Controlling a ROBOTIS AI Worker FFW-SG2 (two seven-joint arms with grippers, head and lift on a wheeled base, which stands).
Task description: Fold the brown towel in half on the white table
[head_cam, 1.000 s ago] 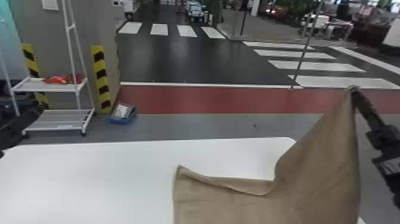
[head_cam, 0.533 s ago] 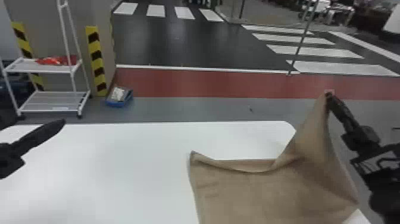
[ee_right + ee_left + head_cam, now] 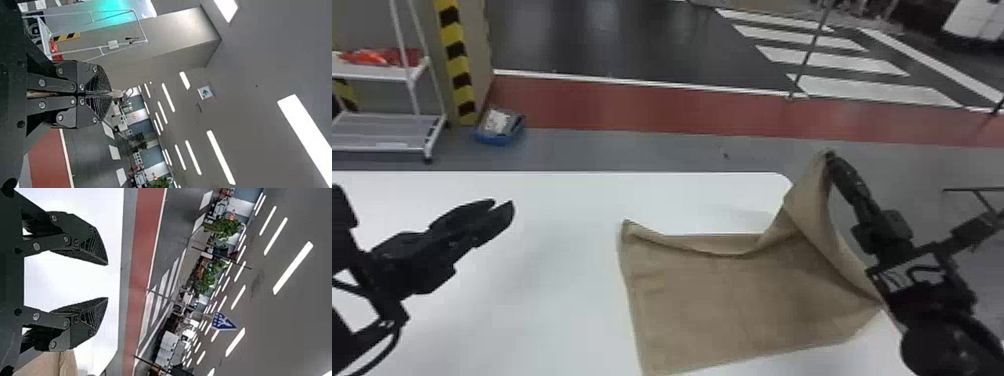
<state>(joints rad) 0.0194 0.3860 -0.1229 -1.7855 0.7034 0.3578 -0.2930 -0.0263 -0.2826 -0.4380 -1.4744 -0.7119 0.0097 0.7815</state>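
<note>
No actual words or numbers I can read here, tbh. Right wrist view's got a small white sign (image 3: 205,92) with a green arrow-like symbol, up at the ceiling (image 3: 258,133). Left wrist view has a blue sign (image 3: 224,322) with white markings, too small to make out. There's also a pale label (image 3: 496,121) in the blue tray (image 3: 494,140) on the floor (image 3: 582,150), but it's just a blur.

Beyond the white table (image 3: 557,250), the rack (image 3: 374,74) is cut off at the head view's edge; I can't tell what the blue tray (image 3: 497,139) holds.
</note>
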